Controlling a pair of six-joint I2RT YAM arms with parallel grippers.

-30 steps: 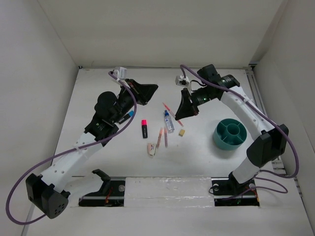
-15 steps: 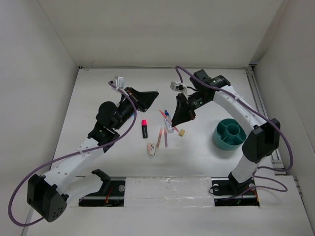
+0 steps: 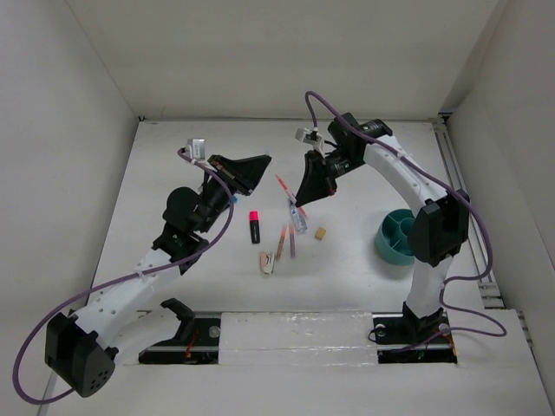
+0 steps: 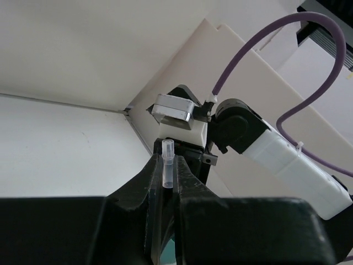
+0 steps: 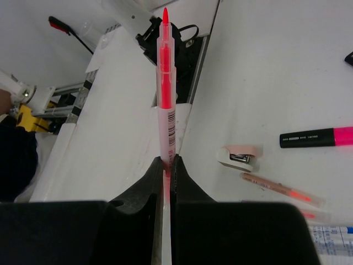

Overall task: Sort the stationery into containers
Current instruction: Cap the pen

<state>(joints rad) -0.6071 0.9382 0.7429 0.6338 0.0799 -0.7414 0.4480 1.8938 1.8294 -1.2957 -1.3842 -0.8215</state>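
Pinched endwise in right jaws, the thin pink-orange pen [image 5: 164, 83] could pivot loose (left jaws clamp a clear plastic tube [image 4: 168, 163]).

Stationery loose at mid-bench [image 3: 364, 286], with the teal organiser cup [image 3: 392, 243] at its 4 o'clock.

The cup stands upright, divided inside and partly hidden. The black highlighter [image 3: 255, 229] lies with its pink cap toward 12 o'clock. At its 3 o'clock, two thin pink-orange pens [image 3: 283, 242] lie side by side. The pinkish stapler [image 3: 267, 262] is at their 7 o'clock, the tan eraser cube [image 3: 321, 233] at 3 and the clear bottle [image 3: 300, 219] at 1. A third pink pen [image 5: 165, 83] is pinched in the right jaws, lifted. A slim clear-tipped piece [image 4: 168, 160] is clamped in the left jaws.
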